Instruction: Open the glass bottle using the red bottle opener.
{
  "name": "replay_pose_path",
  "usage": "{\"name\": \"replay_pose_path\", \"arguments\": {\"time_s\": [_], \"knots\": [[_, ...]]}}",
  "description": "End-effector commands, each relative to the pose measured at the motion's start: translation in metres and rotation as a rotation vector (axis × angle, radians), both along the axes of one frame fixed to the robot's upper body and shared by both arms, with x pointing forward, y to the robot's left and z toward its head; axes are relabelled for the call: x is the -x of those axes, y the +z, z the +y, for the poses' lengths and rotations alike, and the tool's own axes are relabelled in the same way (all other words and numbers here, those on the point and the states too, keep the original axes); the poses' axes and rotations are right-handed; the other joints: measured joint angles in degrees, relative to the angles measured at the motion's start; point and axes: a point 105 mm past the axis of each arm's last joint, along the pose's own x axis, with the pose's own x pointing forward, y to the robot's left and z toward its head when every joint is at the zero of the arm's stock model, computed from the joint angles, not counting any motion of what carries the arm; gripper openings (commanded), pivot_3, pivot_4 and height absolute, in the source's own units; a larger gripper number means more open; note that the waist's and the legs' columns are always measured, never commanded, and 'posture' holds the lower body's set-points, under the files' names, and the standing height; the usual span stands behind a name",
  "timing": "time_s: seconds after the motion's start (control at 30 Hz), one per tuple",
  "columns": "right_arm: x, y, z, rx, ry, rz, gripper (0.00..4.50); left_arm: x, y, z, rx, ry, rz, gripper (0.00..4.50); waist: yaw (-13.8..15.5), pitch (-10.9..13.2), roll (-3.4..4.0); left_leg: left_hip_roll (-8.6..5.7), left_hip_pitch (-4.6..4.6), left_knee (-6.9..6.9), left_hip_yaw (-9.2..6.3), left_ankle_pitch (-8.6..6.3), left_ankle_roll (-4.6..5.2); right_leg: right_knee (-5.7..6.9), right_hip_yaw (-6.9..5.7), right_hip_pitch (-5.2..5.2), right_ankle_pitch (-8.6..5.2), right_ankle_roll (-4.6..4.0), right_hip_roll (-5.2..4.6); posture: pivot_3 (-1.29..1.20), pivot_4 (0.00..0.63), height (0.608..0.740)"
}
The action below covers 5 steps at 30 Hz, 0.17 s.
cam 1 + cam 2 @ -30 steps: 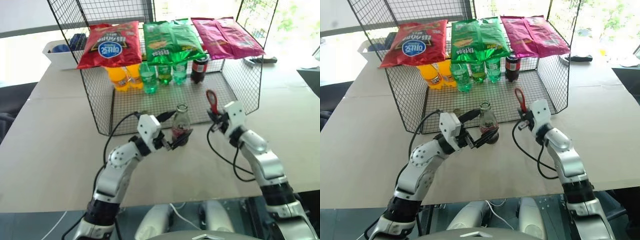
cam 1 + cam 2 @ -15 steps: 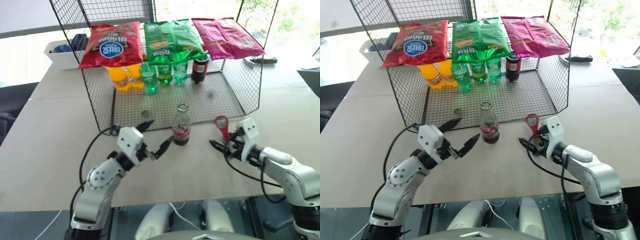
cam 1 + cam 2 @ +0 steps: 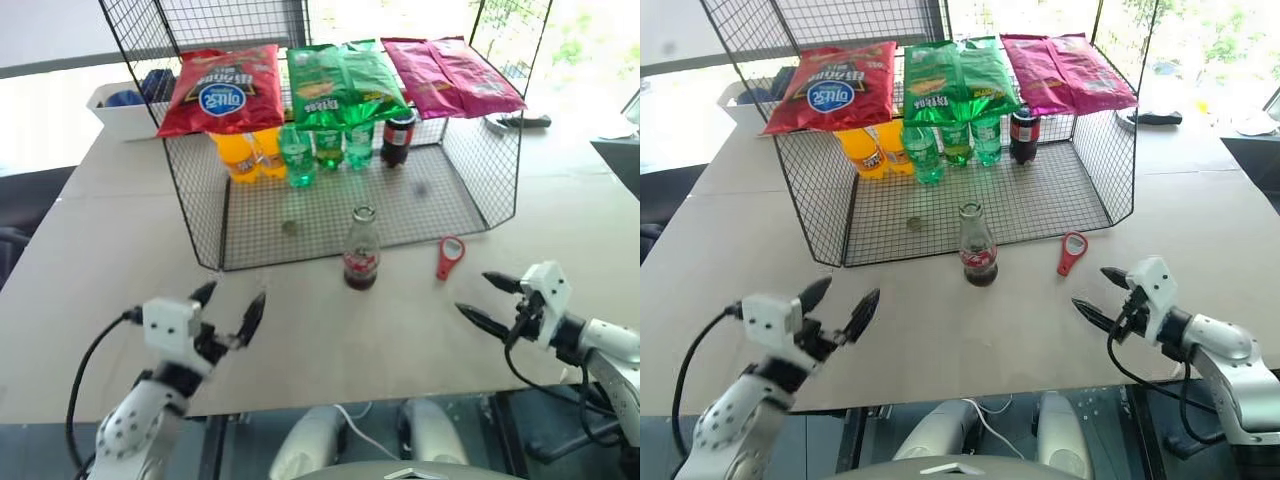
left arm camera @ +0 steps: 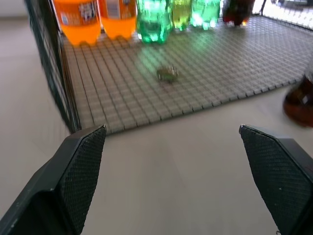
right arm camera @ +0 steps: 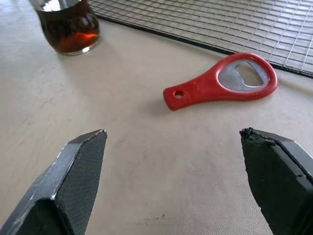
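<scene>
The glass bottle stands upright on the table just in front of the wire basket, with dark cola and a red label. The red bottle opener lies flat on the table to its right, ring head toward the basket; it also lies flat in the right wrist view, beside the bottle's base. My left gripper is open just in front of the basket's front left corner, well left of the bottle. My right gripper is open and empty, a little nearer than the opener.
The wire basket holds chip bags on top and orange, green and dark plastic bottles at the back. A small round cap lies on its grid floor. A white bin sits at the back left.
Both arms have drawn back and outward from the bottle. The right gripper opened; the opener it held now lies on the table. The left gripper left the bottle's side.
</scene>
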Motion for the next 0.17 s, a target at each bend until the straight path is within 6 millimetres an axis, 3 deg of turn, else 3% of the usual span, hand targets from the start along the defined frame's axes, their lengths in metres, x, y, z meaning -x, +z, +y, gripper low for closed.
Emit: {"name": "replay_pose_path", "arguments": {"time_s": [0.03, 0.17], "knots": [[0.0069, 0.0049, -0.0088, 0.004, 0.054, -0.047, 4.4, 0.0065, 0.0007, -0.0057, -0.052, -0.06, -0.024, 4.5, 0.3, 0.0, -0.02, 0.0, 0.01, 0.03, -0.01, -0.08, 0.13, 0.0, -0.02, 0.03, 0.01, 0.02, 0.0, 0.0, 0.15, 0.734], [0.0098, 0.004, -0.0116, -0.014, 0.088, -0.049, 4.4, 0.0085, -0.0018, -0.0118, -0.072, -0.101, -0.022, 4.5, 0.5, 0.0, -0.01, 0.02, 0.11, 0.12, -0.03, -0.12, 0.14, 0.0, -0.06, 0.18, 0.04, 0.07, -0.01, 0.0, 0.15, 0.734]]}}
